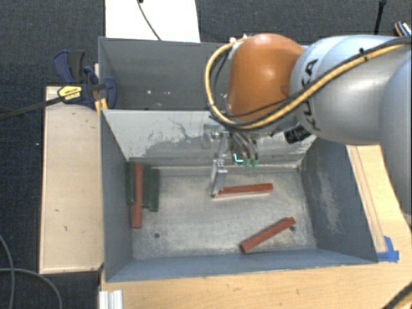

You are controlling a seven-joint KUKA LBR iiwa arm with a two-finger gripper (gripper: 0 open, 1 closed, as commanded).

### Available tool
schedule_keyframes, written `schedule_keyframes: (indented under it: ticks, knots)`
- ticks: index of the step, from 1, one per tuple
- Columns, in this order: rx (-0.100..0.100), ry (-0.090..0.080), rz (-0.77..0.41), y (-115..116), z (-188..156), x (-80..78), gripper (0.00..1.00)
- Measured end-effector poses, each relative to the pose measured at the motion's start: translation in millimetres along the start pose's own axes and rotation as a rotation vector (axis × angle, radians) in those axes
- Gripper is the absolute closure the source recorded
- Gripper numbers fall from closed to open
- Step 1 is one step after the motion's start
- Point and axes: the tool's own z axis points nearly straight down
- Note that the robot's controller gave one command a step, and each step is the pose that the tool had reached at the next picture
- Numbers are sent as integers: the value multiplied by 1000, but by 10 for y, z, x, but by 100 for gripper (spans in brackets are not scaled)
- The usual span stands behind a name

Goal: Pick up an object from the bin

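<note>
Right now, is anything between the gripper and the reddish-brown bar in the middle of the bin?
Nothing visible: the gripper is at the left end of the reddish-brown bar. The second bar lies apart, front right; the red bar and dark green bar lie by the left wall.

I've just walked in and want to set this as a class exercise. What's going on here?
A robot arm reaches from the right into a grey bin. Its gripper is down at the left end of the middle bar, a red-brown strip lying flat on the floor. Nothing is lifted yet. A similar front bar lies tilted nearer the front, and a red bar and a green bar lie side by side at the left wall.
</note>
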Motion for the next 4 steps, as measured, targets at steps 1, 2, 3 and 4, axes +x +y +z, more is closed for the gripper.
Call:
schedule_keyframes:
  ticks: [1, 2, 3, 4]
  knots:
    - [3, 1, -127, -695, 660, 407, 0]
    - [1, -2, -236, -927, 1208, 196, 0]
    - [0, -5, -232, -913, 1182, 188, 100]
    - [3, -18, -252, -1106, -1039, 150, 100]
